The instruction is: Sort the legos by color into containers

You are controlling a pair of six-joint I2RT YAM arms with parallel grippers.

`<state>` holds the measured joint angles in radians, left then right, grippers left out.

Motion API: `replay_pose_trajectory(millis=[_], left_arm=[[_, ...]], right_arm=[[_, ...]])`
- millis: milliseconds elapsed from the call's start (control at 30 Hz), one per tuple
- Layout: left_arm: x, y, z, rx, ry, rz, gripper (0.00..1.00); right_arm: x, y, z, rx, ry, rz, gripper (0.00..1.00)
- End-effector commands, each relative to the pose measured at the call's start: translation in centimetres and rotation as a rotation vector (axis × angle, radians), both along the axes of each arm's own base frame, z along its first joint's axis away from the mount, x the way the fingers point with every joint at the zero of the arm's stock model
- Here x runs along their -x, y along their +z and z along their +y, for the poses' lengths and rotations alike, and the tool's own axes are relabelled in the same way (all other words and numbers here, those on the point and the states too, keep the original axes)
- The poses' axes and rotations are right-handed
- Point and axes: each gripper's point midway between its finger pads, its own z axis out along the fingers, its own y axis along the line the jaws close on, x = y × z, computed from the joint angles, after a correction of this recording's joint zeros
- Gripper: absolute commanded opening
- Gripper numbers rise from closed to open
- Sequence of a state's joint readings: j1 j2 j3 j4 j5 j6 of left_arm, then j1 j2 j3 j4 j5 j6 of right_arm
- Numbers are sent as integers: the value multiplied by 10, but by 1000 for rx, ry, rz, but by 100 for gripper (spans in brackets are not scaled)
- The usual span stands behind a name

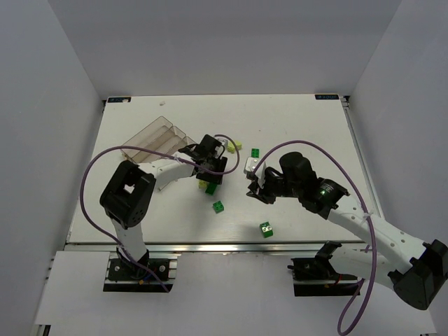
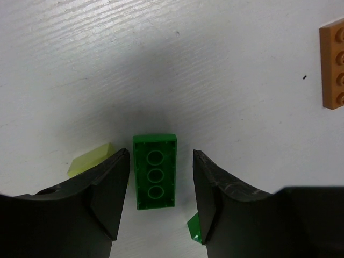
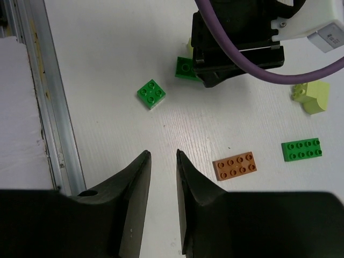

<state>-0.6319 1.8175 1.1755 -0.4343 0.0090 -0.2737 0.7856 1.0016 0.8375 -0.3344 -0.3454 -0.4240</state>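
Note:
My left gripper (image 2: 161, 152) is open and low over the table, its jaws on either side of a dark green brick (image 2: 155, 172) that lies upside down, untouched. A pale lime brick (image 2: 91, 159) lies just left of the left finger, and an orange brick (image 2: 333, 67) lies far right. In the top view the left gripper (image 1: 210, 166) is beside the clear tray (image 1: 155, 138). My right gripper (image 3: 163, 156) is narrowly open and empty above bare table, with an orange brick (image 3: 235, 166) to its right and a small green brick (image 3: 151, 93) ahead.
Loose bricks on the table: a green one with eyes (image 1: 265, 229), a small green one (image 1: 218, 206), a green one (image 1: 256, 151) and a lime one (image 1: 234, 145) farther back. The right wrist view shows a green brick (image 3: 301, 150), a lime brick (image 3: 312, 97) and the metal table rail (image 3: 48, 107).

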Motion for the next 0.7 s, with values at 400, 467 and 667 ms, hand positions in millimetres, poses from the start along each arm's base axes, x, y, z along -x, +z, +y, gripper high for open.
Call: replay_pose_trajectory(millis=[400, 467, 667], left_arm=[[-8, -1, 1, -40, -17, -24, 60], [-7, 0, 1, -42, -19, -20, 60], [-4, 1, 5, -52, -19, -24, 58]], right_arm=[[2, 0, 7, -17, 34, 11, 32], [1, 1, 7, -19, 34, 10, 32], [2, 2, 7, -25, 32, 13, 33]])
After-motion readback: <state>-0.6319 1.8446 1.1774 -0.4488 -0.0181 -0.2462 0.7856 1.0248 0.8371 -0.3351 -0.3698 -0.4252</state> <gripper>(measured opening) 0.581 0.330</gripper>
